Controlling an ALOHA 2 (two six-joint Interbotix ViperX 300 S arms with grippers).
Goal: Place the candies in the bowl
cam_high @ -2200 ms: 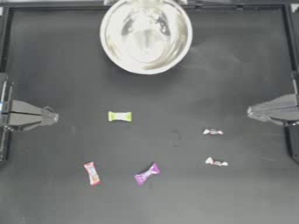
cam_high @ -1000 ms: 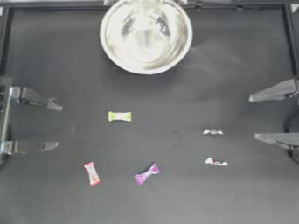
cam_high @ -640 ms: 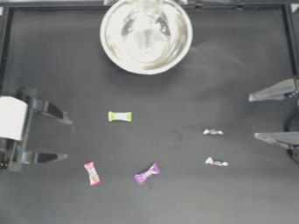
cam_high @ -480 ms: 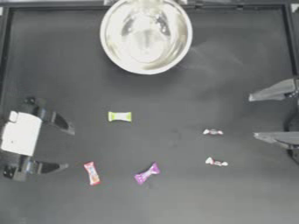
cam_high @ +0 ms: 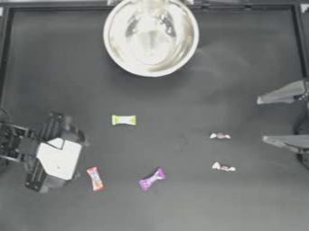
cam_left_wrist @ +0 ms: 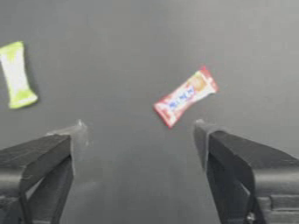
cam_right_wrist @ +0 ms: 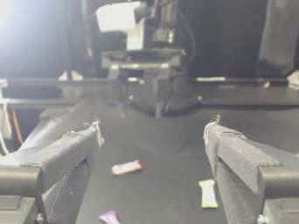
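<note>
Red-pink candy [cam_left_wrist: 186, 97] just ahead of open left pincer [cam_left_wrist: 137, 131].

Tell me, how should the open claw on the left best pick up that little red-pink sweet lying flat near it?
Probably from straight above, closing on the sweet's long sides at its middle. The red-pink candy is a narrow stick lying flat on the table with bare space around it, and its flat crimped ends look too flimsy to hold. The left gripper has its jaws open wide just short of it, so it would need to turn to straddle the narrow width.
</note>
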